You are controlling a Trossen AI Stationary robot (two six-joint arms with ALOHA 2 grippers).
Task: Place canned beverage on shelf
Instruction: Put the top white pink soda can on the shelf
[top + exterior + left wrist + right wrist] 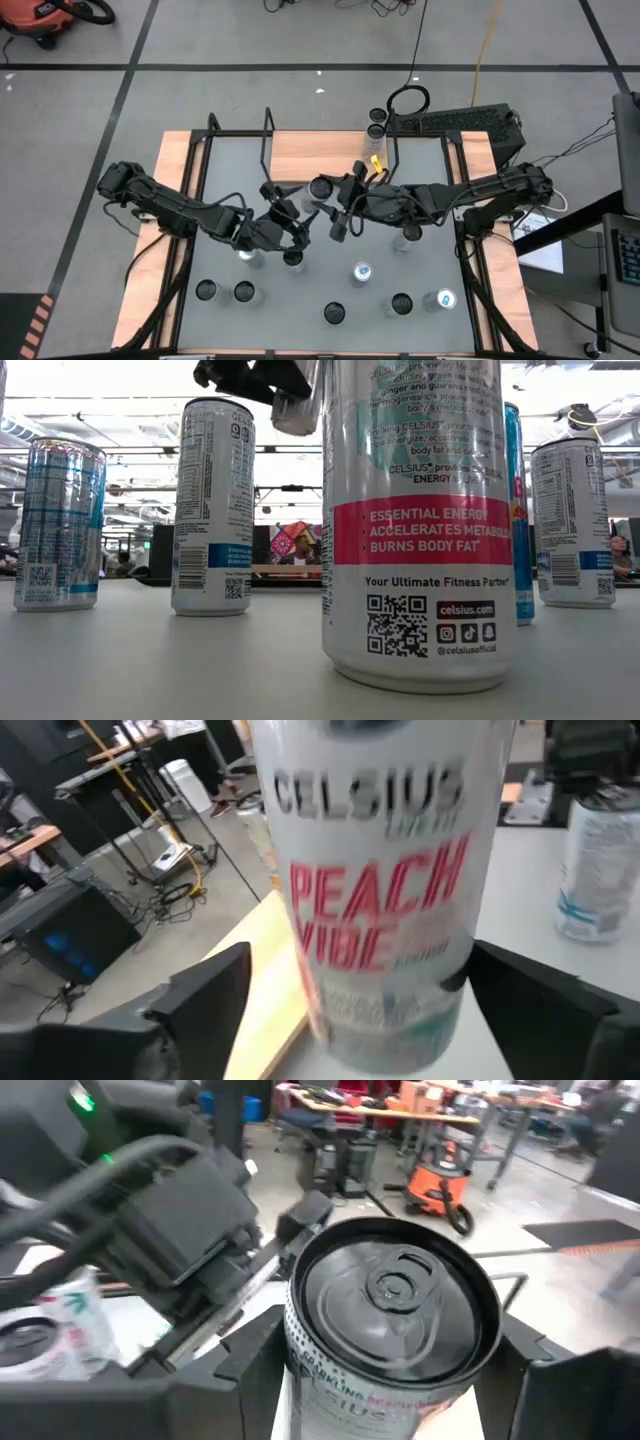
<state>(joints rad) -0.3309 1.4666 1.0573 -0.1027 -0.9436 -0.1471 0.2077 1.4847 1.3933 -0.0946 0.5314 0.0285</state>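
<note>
Passing a Celsius can point(322, 187) between two grippers at mid-frame, just below the shelf point(300, 150).
Flanking the can with clear gaps on both sides, the left gripper point(360, 995) has its fingers released, while the right gripper point(385, 1370) clasps the can's sides just under its rim, and the low view shows the can lifted off the table. Loose cans crowd the lower half of the grey table point(420, 170): two point(245, 258) stand right beneath the left arm, one point(408, 235) stands under the right arm, and six more point(361, 272) are scattered towards the bottom edge. A pair of cans point(376, 122) sits at the table's upper rim beside the shelf's black rod frame. Grey floor with dark tape lines surrounds the table, with an orange vacuum point(40, 20) at upper left.
</note>
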